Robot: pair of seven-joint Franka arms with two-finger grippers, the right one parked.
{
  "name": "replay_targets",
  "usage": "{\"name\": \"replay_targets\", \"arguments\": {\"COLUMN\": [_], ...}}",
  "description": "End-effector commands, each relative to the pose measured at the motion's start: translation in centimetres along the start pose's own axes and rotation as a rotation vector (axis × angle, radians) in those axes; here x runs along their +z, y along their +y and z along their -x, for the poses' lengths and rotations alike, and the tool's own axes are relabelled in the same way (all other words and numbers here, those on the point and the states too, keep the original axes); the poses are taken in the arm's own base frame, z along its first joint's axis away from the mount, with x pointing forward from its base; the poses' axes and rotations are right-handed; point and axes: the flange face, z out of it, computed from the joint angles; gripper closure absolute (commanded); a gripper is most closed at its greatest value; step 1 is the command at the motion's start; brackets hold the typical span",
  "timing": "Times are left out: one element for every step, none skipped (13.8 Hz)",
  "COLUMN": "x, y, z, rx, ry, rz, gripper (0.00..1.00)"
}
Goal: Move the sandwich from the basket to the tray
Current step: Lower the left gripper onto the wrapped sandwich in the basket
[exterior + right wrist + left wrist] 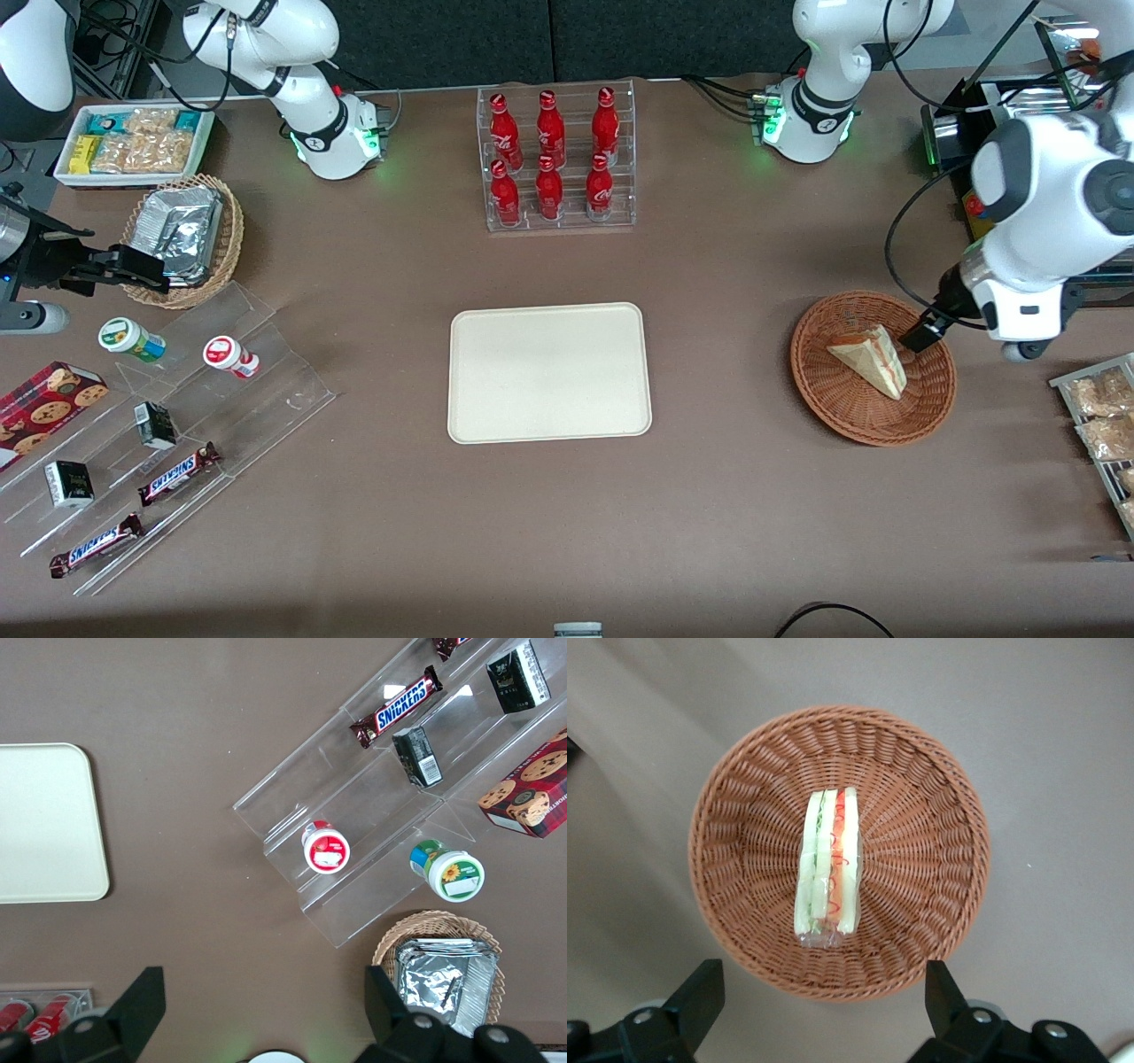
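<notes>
Sandwich lies in the basket, cut side up, directly beneath the gripper, whose jaws hang wide and empty, straddling its long axis across the thin layers.

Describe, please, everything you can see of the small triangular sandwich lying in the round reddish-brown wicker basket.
The sandwich is a small triangular wedge of pale cream bread, apparently in clear wrap. Its cut side shows green and red filling layers between the slices. It rests on the woven floor of the round reddish-brown wicker basket, near the middle. Nothing but the basket touches it. The left gripper hangs above the basket with its fingers open and apart from the sandwich.
</notes>
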Motion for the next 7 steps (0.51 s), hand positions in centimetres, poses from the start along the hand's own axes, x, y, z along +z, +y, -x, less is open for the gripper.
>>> {"name": "replay_targets", "arguments": {"x": [2.1,3.2,4.0,4.9,5.8,6.7,7.4], "y": [-1.3,-1.4,-1.7,-2.0,-2.2,-2.5,-2.7], "z": [1.4,1.6,1.8,2.1,2.4,2.7,2.8], "rx": [-0.077,-0.089,-0.096,-0.101,-0.101,-0.104,-0.103], "ry": [0.026,0.025,0.027,0.033,0.040,0.047,0.053], "rz": [0.016,0.016,0.020,0.029,0.040,0.050,0.059], "gripper": [0.00,0.00,0.00,0.00,0.00,0.00,0.00]}}
